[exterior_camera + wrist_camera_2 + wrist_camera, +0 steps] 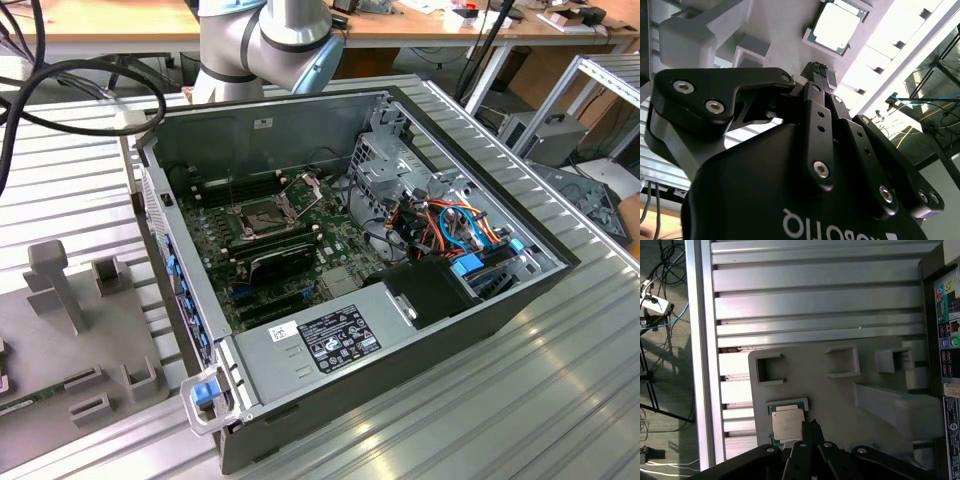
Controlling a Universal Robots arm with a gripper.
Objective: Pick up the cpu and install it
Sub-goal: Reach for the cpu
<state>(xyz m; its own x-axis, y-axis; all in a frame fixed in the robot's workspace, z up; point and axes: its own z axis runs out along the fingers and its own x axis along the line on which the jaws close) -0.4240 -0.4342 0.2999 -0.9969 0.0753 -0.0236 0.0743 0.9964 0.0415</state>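
The cpu is a small pale square chip lying flat in a green-edged recess of a grey fixture plate; the second wrist view shows the cpu too. My gripper hovers just beside the chip, its black fingers brought together at the tips with nothing between them. The gripper stands apart from the chip. In the exterior view the open silver socket sits on the green motherboard inside the open computer case.
The grey fixture plate carries upright blocks and pockets at the exterior view's left, on a ribbed aluminium table. The arm's body rises behind the case. Cables and a drive cage crowd the case's right side.
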